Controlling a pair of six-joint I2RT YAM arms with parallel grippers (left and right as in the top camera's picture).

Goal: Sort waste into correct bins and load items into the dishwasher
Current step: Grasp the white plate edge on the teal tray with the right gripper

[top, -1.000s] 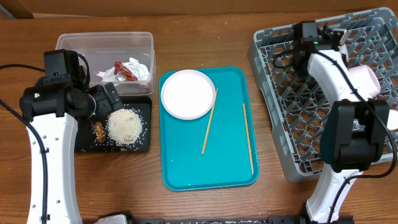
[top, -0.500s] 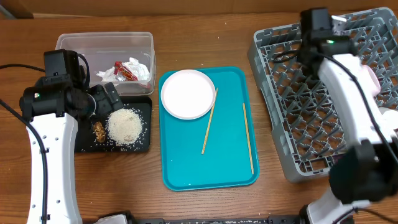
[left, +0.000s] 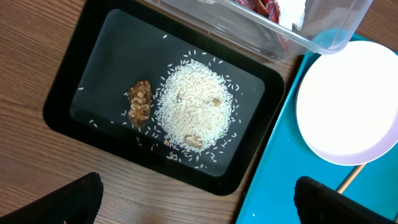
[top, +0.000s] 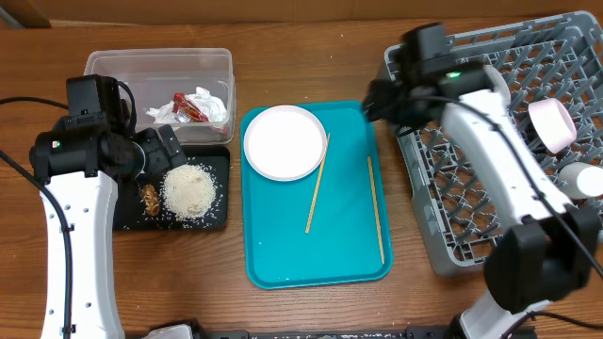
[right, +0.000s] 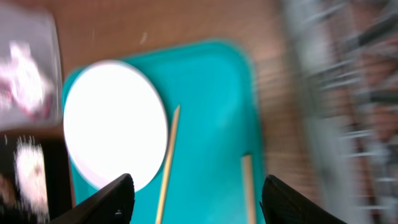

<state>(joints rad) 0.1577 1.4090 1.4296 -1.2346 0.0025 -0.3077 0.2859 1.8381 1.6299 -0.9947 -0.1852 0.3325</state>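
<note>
Right gripper (right: 198,202): jaws apart, empty, at teal tray (top: 349,235) corner, 2 o'clock from plate (top: 285,142). Left gripper (left: 198,202): wide open, empty, over black tray (left: 99,68).

Right wrist view is motion-blurred, smearing plate (right: 115,134), chopsticks (right: 168,162) and rack (right: 348,93); left wrist view crops clear tub (left: 329,28) at top; overhead, left arm (top: 80,217) covers left edge of black tray (top: 215,212), rack cut off at right.

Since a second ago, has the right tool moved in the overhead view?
Yes: the right tool swung left, off the grey plastic dish rack, toward the teal serving tray.
</note>
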